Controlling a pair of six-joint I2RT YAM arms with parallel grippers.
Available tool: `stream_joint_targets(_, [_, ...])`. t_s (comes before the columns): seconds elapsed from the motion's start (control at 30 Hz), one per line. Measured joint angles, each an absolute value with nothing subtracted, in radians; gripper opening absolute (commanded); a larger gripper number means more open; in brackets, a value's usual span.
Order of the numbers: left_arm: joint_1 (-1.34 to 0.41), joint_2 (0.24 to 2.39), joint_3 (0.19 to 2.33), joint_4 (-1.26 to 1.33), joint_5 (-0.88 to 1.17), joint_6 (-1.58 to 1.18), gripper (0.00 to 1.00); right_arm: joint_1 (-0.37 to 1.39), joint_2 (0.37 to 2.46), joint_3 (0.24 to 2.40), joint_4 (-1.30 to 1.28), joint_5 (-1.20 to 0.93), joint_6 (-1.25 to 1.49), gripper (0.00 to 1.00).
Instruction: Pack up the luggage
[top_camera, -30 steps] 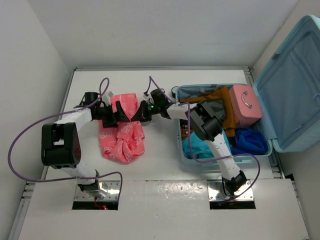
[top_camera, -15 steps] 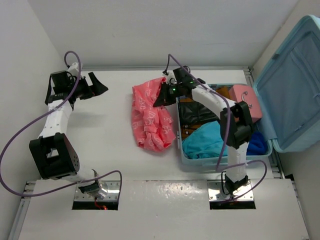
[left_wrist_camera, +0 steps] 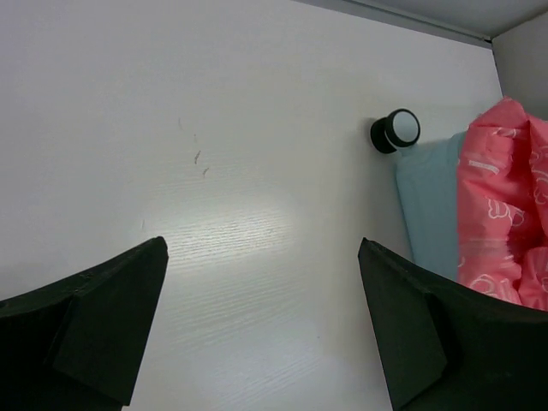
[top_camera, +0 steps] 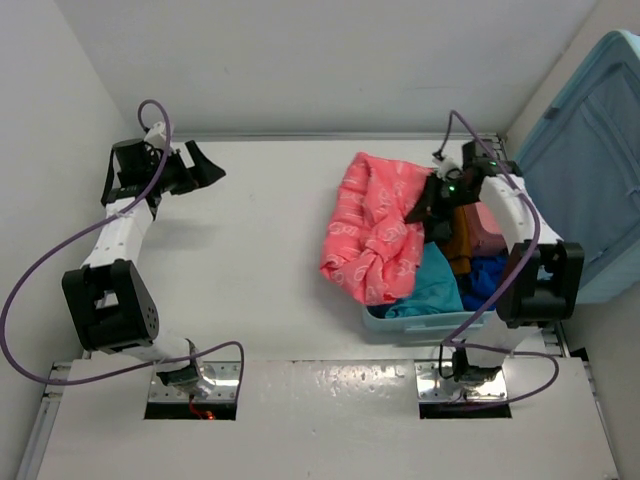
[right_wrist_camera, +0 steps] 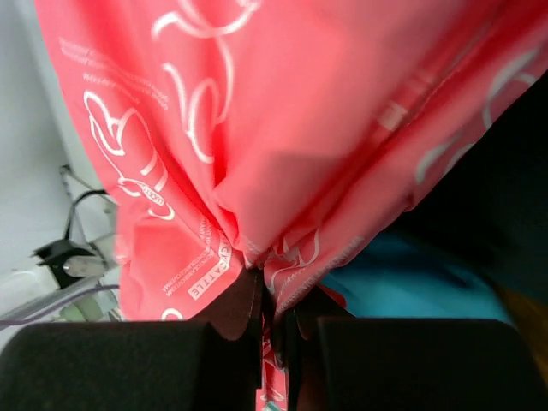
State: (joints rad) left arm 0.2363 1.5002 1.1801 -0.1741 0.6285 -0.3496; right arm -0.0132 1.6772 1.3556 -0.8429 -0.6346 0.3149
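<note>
The pale aqua luggage lies open at the right, its lid standing up against the wall. My right gripper is shut on a coral-pink printed cloth and holds it over the case's left part; the cloth hangs over the left rim. The right wrist view shows the cloth pinched between the jaws. Teal, blue and mustard clothes lie in the case. My left gripper is open and empty at the table's far left. Its wrist view shows a black wheel and the case's shell.
A small pink case sits inside the luggage behind my right arm. White walls close in the table on the left, back and right. Bare white tabletop lies between the two arms.
My right gripper has carried the pink cloth to the right, from the table beside the case to over the case. My left gripper has moved up and away from the cloth to the back left, open.
</note>
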Motion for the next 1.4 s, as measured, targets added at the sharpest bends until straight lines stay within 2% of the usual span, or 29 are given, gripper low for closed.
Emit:
stream_joint_targets(0.17, [0.221, 1.509, 1.18, -0.146, 0.624, -0.355, 0.99, -0.184, 1.663, 1.317, -0.979, -0.589, 0.12, 0.0])
stream_joint_targets(0.27, [0.212, 1.514, 1.178, -0.137, 0.62, -0.36, 0.99, -0.223, 1.704, 1.36, -1.034, -0.563, 0.015, 0.0])
stream_joint_targets(0.5, [0.178, 1.526, 1.17, -0.121, 0.605, -0.364, 0.99, -0.214, 1.769, 1.427, -1.089, -0.511, -0.184, 0.0])
stream_joint_targets(0.73, [0.131, 1.541, 1.165, -0.117, 0.579, -0.363, 0.99, -0.123, 1.792, 1.455, -1.068, -0.384, -0.313, 0.01])
stream_joint_targets(0.8, [0.11, 1.543, 1.162, -0.117, 0.561, -0.349, 0.99, -0.098, 1.798, 1.465, -1.067, -0.347, -0.352, 0.07])
stream_joint_targets(0.83, [0.097, 1.543, 1.161, -0.117, 0.547, -0.342, 0.99, -0.09, 1.798, 1.465, -1.067, -0.336, -0.371, 0.14])
stream_joint_targets(0.87, [0.081, 1.543, 1.161, -0.117, 0.532, -0.332, 0.99, -0.085, 1.797, 1.465, -1.068, -0.327, -0.387, 0.28])
stream_joint_targets(0.97, [0.001, 1.544, 1.175, -0.118, 0.474, -0.297, 0.99, -0.083, 1.788, 1.458, -1.053, -0.294, -0.421, 0.48])
stream_joint_targets(1.0, [-0.035, 1.546, 1.189, -0.12, 0.46, -0.286, 0.99, -0.084, 1.78, 1.454, -1.043, -0.287, -0.421, 0.52])
stream_joint_targets(1.1, [-0.145, 1.577, 1.277, -0.12, 0.416, -0.257, 0.99, -0.097, 1.755, 1.471, -1.031, -0.281, -0.406, 0.59])
stream_joint_targets(1.23, [-0.26, 1.633, 1.39, -0.084, 0.375, -0.236, 0.99, -0.125, 1.73, 1.621, -1.04, -0.311, -0.349, 0.59])
stream_joint_targets(1.4, [-0.32, 1.679, 1.413, -0.082, 0.321, -0.22, 0.99, -0.153, 1.642, 1.816, -0.989, -0.329, -0.255, 0.72])
